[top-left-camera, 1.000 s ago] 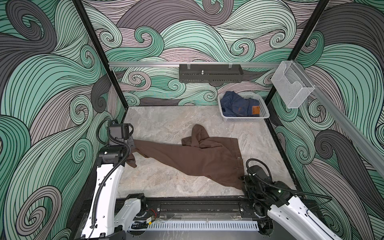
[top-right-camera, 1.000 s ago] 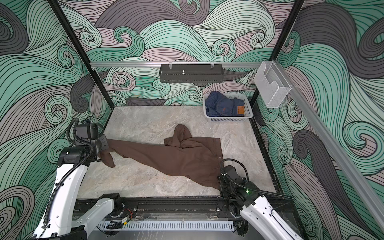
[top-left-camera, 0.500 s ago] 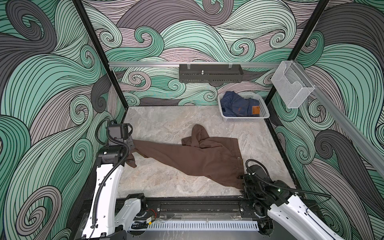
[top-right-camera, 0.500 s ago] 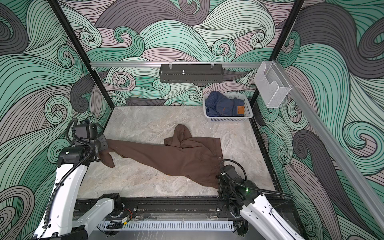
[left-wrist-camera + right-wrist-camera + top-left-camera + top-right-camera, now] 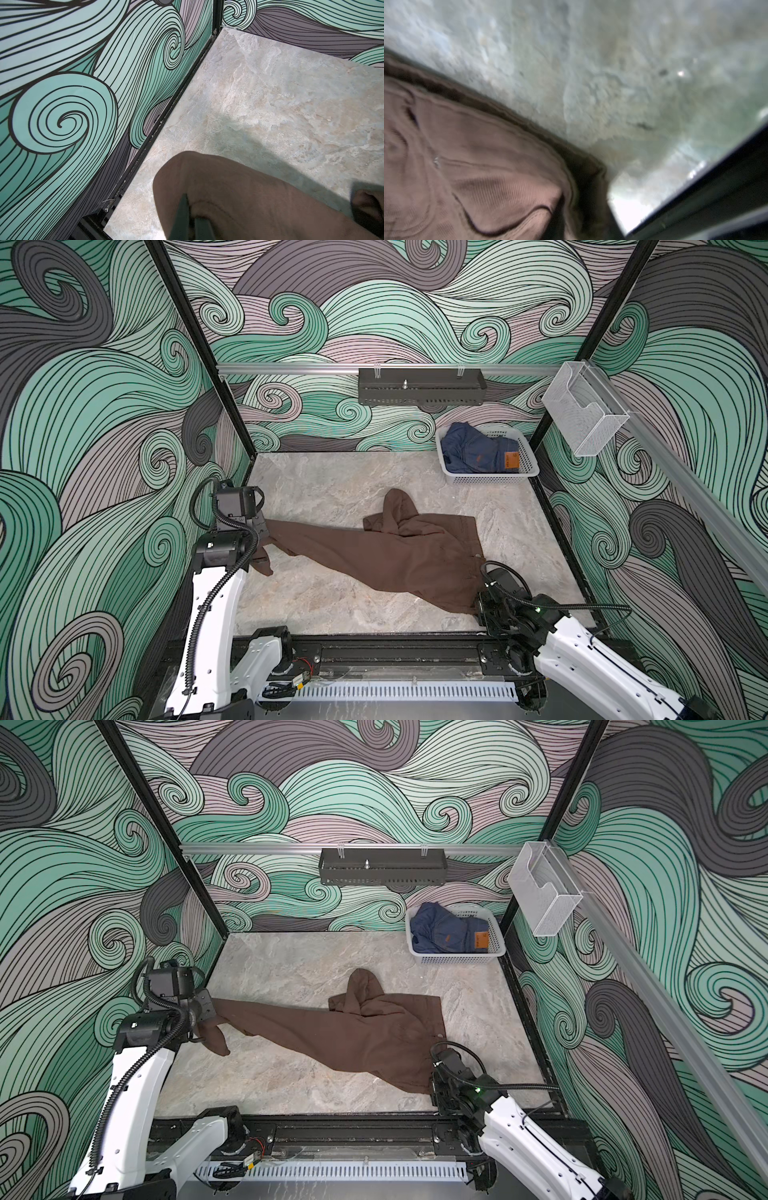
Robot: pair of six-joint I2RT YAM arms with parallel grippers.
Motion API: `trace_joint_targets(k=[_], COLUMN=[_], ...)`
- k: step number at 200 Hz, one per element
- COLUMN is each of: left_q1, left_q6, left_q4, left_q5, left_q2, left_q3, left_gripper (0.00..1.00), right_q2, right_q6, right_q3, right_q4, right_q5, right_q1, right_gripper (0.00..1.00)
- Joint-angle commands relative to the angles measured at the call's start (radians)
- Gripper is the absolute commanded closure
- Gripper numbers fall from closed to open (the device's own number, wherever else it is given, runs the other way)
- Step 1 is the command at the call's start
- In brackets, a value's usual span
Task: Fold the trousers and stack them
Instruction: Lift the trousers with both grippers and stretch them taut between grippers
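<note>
Both top views: trousers [image 5: 395, 560] stretch between the grippers — left gripper [image 5: 268, 533], arm raised, clamps a leg end; right gripper [image 5: 478, 608], arm low, open around the near corner.

Blue jeans [image 5: 473, 448] in wht basket [image 5: 490, 480]

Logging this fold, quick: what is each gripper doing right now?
Left gripper: closed, holding a leg of the trousers.
Right gripper: open at the trousers' near corner, not yet pinching it.

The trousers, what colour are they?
Plain dark brown; the trousers show best in a top view.
</note>
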State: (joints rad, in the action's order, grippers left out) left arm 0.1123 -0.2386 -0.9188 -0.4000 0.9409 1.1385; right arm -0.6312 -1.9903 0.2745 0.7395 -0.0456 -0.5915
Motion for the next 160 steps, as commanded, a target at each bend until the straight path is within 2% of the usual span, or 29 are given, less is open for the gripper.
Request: trace_joint_targets(k=[1, 19, 35, 76, 110, 133, 160], left_q1=[0.021, 0.044, 0.08, 0.191, 0.3, 0.332, 0.335], left_q6=[-0.014, -0.017, -0.028, -0.059, -0.1, -0.115, -0.122], left_q4=[0.031, 0.04, 0.049, 0.077, 0.092, 0.118, 0.137], left_q5=[0.008, 0.019, 0.041, 0.085, 0.144, 0.188, 0.222], left_q2=[0.014, 0.038, 0.075, 0.162, 0.194, 0.207, 0.244], left_q3=[0.027, 0.047, 0.076, 0.135, 0.113, 0.086, 0.086], left_gripper=[1.0, 1.0, 1.0, 1.0, 1.0, 1.0, 1.0], right_q2=[-0.015, -0.004, -0.019, -0.141, -0.237, -0.289, -0.337], right_q6=[-0.005, 0.03, 0.124, 0.432, 0.573, 0.622, 0.65], right_q3=[0.024, 0.092, 0.19, 0.438, 0.507, 0.519, 0.545], right_q4=[-0.021, -0.019, -0.012, 0.053, 0.06, 0.057, 0.027], right_q5=[0.088, 0.147, 0.17, 0.102, 0.033, -0.022, -0.064], right_q1=[-0.001, 0.018, 0.094, 0.472, 0.711, 0.79, 0.802], right_gripper=[1.0, 1.0, 1.0, 1.0, 1.0, 1.0, 1.0])
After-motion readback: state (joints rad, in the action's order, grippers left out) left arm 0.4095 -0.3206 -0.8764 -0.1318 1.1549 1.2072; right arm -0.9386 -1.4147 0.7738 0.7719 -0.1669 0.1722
